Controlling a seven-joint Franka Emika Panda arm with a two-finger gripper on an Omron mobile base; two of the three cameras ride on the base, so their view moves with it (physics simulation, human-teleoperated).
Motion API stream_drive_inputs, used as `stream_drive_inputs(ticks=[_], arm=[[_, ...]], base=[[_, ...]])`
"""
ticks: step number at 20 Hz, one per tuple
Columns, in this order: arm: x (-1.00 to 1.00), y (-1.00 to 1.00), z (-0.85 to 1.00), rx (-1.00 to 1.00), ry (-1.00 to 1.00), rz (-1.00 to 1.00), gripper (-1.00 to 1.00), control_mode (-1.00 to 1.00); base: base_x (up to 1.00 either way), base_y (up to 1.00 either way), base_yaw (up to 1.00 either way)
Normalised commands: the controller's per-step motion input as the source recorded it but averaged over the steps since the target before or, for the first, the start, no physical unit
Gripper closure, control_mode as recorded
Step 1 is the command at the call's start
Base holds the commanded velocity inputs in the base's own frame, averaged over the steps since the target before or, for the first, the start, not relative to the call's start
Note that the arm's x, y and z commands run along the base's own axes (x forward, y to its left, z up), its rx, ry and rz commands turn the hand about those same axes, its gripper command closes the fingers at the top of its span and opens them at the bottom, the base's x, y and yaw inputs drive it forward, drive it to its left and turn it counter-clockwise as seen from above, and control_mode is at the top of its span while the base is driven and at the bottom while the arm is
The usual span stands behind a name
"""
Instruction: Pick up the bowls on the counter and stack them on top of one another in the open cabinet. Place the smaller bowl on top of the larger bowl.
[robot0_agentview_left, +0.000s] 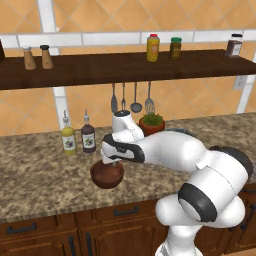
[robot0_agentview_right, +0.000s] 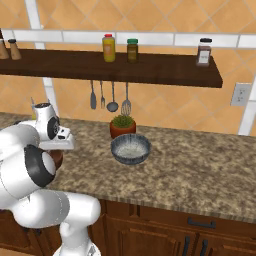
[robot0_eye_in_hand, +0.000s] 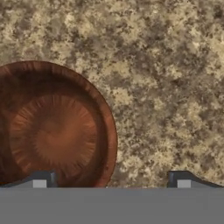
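Observation:
The smaller bowl (robot0_agentview_left: 107, 175), glossy reddish-brown, sits on the granite counter (robot0_agentview_left: 40, 175) near its front edge. My gripper (robot0_agentview_left: 111, 164) hangs just above it, pointing down. In the hand view the gripper (robot0_eye_in_hand: 111, 181) is open. One fingertip (robot0_eye_in_hand: 39, 180) is over the smaller bowl's (robot0_eye_in_hand: 54, 131) dark inside and the other is over bare counter, so the near rim lies between them. The larger bowl (robot0_agentview_right: 130, 148), dark grey-blue with a pale speckled inside, stands to the right in front of the plant. The open cabinet (robot0_agentview_left: 125, 67), a dark plank shelf, runs overhead.
A terracotta pot with a plant (robot0_agentview_right: 123, 125) stands behind the larger bowl. Two bottles (robot0_agentview_left: 77, 139) stand at the wall left of my hand. Utensils (robot0_agentview_left: 135, 97) hang under the shelf. Shakers (robot0_agentview_left: 37, 57) and jars (robot0_agentview_left: 162, 48) stand on the shelf.

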Motion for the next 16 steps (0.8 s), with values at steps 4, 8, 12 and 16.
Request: stream_drive_inputs(ticks=[4, 8, 12, 16], arm=[[0.0, 0.11, -0.43, 0.0, 0.0, 0.01, -1.0, -1.0], [0.01, 0.03, -0.33, 0.0, 0.0, 0.0, -1.0, -1.0], [0.02, 0.0, -0.23, 0.0, 0.0, 0.0, -1.0, -1.0], [0.0, 0.0, -0.18, 0.0, 0.0, 0.0, -1.0, -1.0]], base=[[0.0, 0.0, 0.0], [0.0, 0.0, 0.0], [0.0, 0.0, 0.0], [0.0, 0.0, 0.0]])
